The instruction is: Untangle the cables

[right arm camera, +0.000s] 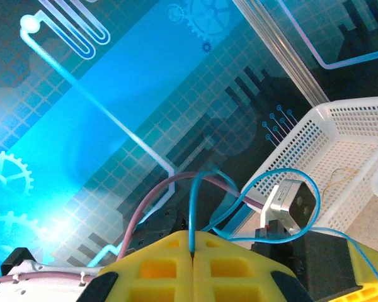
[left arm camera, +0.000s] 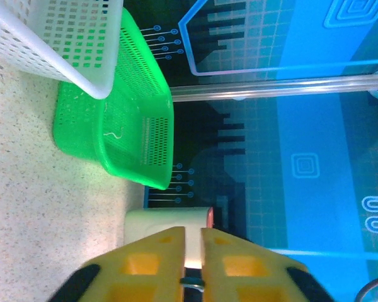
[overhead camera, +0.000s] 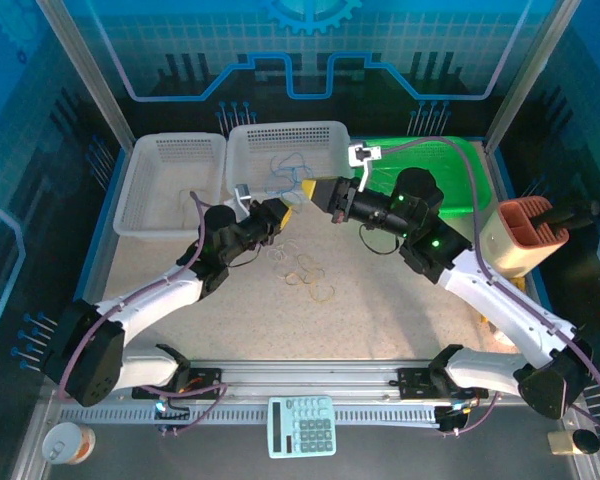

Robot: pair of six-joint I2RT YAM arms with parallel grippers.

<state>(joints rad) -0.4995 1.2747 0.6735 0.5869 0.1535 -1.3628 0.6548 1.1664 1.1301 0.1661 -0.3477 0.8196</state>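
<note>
Seen from above, the left end effector [overhead camera: 282,214] and the right end effector [overhead camera: 311,188] hang close together over the surface [overhead camera: 380,300], just in front of the middle white basket [overhead camera: 330,135]. A blue cable [overhead camera: 288,163] hangs in loops from the right end effector, above that basket. Tan and pale cables [overhead camera: 308,270] lie in loose rings on the surface, just beside the left arm's tip. A second white basket [overhead camera: 145,215] stands to the left, a green basket [overhead camera: 470,160] to the right, a tan holder [overhead camera: 520,240] past it, and a calculator [overhead camera: 302,425] by the near rail.

In the left wrist view, the left end effector [left arm camera: 193,234] has its yellow fingers drawn together with a slim seam between them; whether anything is pinched there I cannot tell. Ahead are the white basket's corner [left arm camera: 63,44], the green basket [left arm camera: 126,126] and the holder [left arm camera: 167,226].

In the right wrist view, the right end effector [right arm camera: 193,239] is pressed together on the blue cable [right arm camera: 239,195]. The cable rises from the seam and arcs past a grey camera block [right arm camera: 293,204], in front of the white basket [right arm camera: 340,138].
</note>
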